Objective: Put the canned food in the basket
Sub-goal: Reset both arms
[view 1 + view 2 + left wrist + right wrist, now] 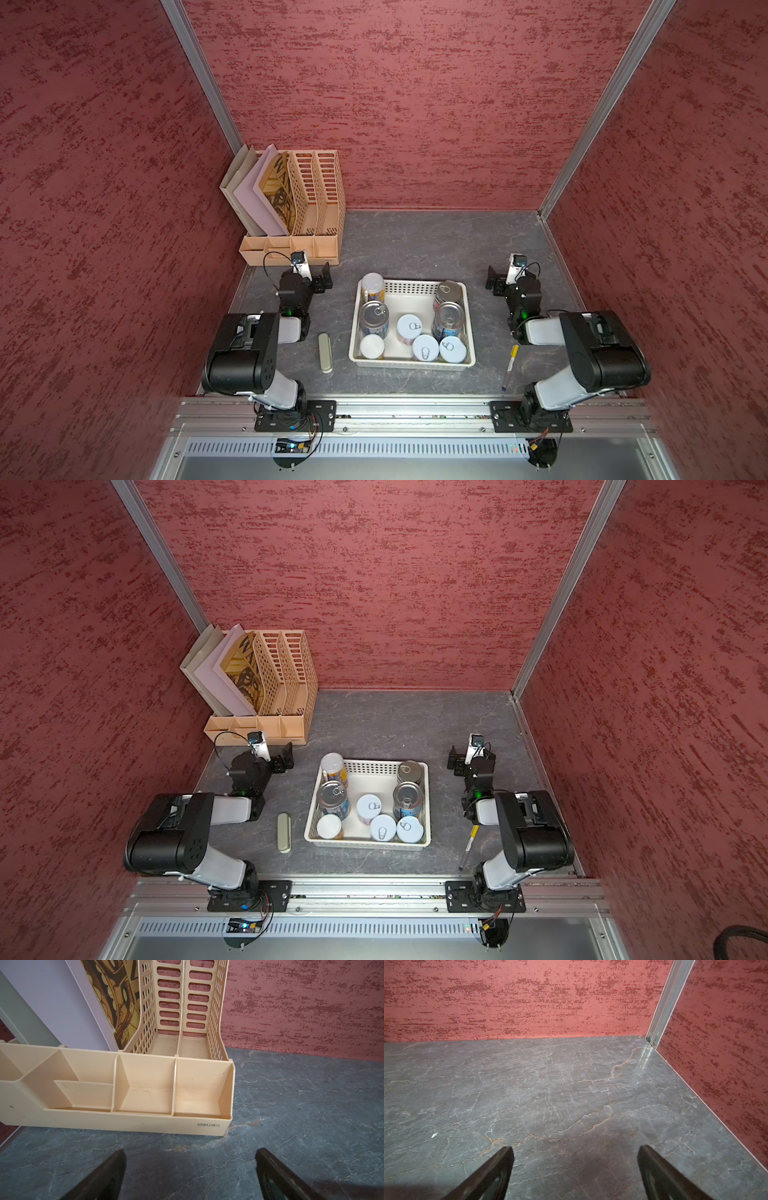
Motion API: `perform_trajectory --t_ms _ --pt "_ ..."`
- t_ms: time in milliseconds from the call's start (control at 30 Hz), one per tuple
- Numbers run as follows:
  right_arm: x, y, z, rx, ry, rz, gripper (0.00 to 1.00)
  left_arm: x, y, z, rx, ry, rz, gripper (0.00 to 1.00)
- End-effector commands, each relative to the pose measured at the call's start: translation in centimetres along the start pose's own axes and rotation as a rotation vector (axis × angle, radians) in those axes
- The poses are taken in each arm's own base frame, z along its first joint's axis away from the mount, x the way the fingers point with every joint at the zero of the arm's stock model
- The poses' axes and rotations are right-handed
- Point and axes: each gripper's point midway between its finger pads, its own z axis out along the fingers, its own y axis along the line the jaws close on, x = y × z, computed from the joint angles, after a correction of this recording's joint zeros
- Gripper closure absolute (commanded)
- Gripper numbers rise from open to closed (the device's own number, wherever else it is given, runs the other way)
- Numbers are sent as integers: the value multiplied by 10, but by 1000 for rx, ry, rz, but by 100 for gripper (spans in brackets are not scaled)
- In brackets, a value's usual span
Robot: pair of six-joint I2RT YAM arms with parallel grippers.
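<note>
The white perforated basket [411, 364] [365, 843] sits mid-table in both top views. Several cans stand upright inside it: a yellow-orange can [372, 286] at the back left corner, metal-topped blue-labelled cans [374, 318] [448, 320], a red-labelled can [449, 291], and short white-topped tins [424, 347] along the front. My left gripper [326, 277] [190, 1153] hovers open and empty left of the basket, over bare table. To the basket's right my right gripper [493, 282] [575, 1150] is also open, holding nothing. Neither wrist view shows the basket or cans.
A tan slotted file organizer [299, 208] [124, 1095] with folders stands at the back left, just beyond the left gripper. A flat beige oblong case [325, 352] lies left of the basket. A pen [510, 368] lies to its right. Red walls enclose three sides.
</note>
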Motion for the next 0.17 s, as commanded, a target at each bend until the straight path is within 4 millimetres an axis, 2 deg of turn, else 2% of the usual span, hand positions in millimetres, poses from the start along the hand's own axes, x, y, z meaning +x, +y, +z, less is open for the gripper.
perform_trajectory --t_ms 0,133 --pt "-9 1 2 -9 -19 10 2 1 -2 2 20 9 9 0" --pt "-9 1 2 -10 -19 10 2 0 -2 2 20 6 11 0"
